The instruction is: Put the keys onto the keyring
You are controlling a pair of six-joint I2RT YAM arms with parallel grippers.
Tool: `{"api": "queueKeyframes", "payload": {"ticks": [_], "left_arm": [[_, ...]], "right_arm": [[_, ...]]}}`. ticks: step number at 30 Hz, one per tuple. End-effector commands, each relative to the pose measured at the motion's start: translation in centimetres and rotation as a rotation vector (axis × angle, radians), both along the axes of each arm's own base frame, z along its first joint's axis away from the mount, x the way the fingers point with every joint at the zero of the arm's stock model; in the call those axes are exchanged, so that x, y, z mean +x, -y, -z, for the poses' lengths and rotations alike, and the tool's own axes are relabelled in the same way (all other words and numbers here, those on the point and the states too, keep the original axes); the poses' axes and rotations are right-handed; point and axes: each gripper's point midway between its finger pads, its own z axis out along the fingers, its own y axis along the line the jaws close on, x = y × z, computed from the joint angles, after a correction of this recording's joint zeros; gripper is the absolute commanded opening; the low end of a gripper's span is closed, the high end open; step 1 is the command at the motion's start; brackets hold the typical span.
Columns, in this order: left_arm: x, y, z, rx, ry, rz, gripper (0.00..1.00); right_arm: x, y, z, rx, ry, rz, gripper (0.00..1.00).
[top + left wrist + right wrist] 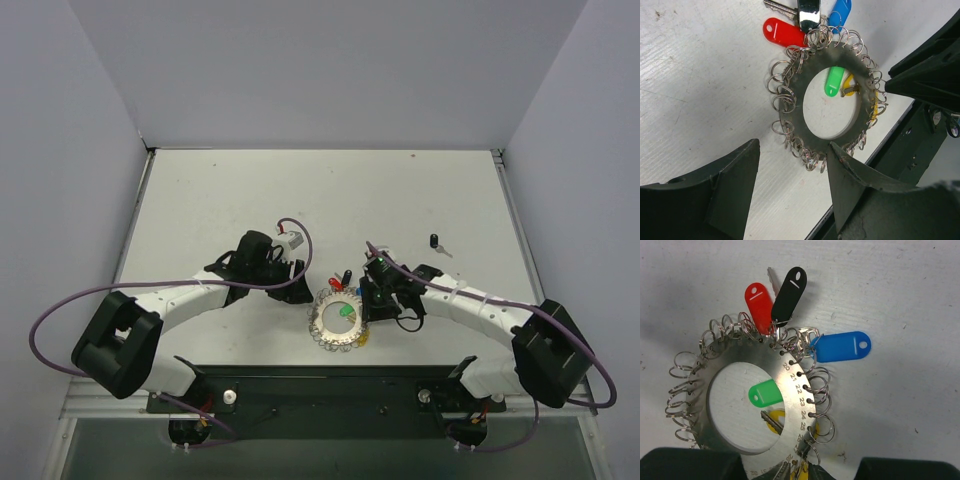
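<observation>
The keyring (790,385) is a flat silvery disc with numbered holes and many small wire loops on its rim. It lies on the table (250,200) between the arms and also shows in the top view (325,328). Red (759,302), black (790,287) and blue (842,346) keys hang at its far rim. A green key (766,393) and a yellow key (776,427) show in the centre hole. My right gripper (799,471) is closing at the near rim on the yellow key's end. My left gripper (794,145) is open, one finger (840,160) hovering near the keyring's edge (800,90).
Another black key (436,240) lies alone on the table, to the right and beyond the right arm. The table's near edge and the dark base rail (330,385) run just in front of the keyring. Grey walls close in the table's sides and back.
</observation>
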Motion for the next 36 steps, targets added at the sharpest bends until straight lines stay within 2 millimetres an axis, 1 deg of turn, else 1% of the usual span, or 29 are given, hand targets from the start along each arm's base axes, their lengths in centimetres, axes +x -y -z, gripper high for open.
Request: {"api": "queueKeyframes", "payload": {"ticks": [1,5,8,9,18,22,26,28,29,31,35,36], "left_arm": [[0.9,0.7,-2.1,-0.044,0.067,0.017,0.65],[0.9,0.6,-2.2,-0.042,0.070,0.016,0.65],[0.9,0.6,-2.3,-0.042,0.073,0.016,0.65],[0.9,0.5,-2.3,-0.040,0.071,0.014,0.65],[0.9,0.4,-2.8,-0.042,0.090,0.012,0.65],[0.7,0.4,-3.5,-0.062,0.115,0.018,0.65],[0.5,0.5,-4.4,-0.094,0.150,0.029,0.65],[0.1,0.5,-4.7,-0.109,0.149,0.038,0.65],[0.3,0.9,-5.5,-0.144,0.182,0.050,0.65],[0.0,1.2,-6.2,-0.177,0.196,0.060,0.65],[-0.7,1.9,-7.3,-0.255,0.222,0.105,0.65],[-0.8,1.9,-7.3,-0.262,0.220,0.111,0.65]], "right_arm": [[-0.5,-0.1,0.7,-0.014,-0.036,-0.005,0.21],[-0.5,0.0,1.1,-0.026,-0.049,-0.007,0.18],[-0.6,-0.1,1.1,-0.025,-0.049,-0.016,0.07],[-0.6,-0.1,1.1,-0.024,-0.048,-0.019,0.00],[0.2,-0.5,-0.6,-0.002,0.009,-0.068,0.00],[0.2,-1.2,-1.5,0.025,0.029,-0.143,0.00],[0.1,-2.1,-2.5,0.073,0.050,-0.212,0.00],[0.1,-2.5,-3.2,0.101,0.067,-0.238,0.00],[0.0,-2.6,-3.4,0.108,0.076,-0.258,0.00],[0.1,-2.8,-3.9,0.123,0.094,-0.274,0.00],[0.2,-3.3,-4.4,0.164,0.129,-0.303,0.00],[0.2,-3.4,-4.6,0.175,0.139,-0.305,0.00]]}}
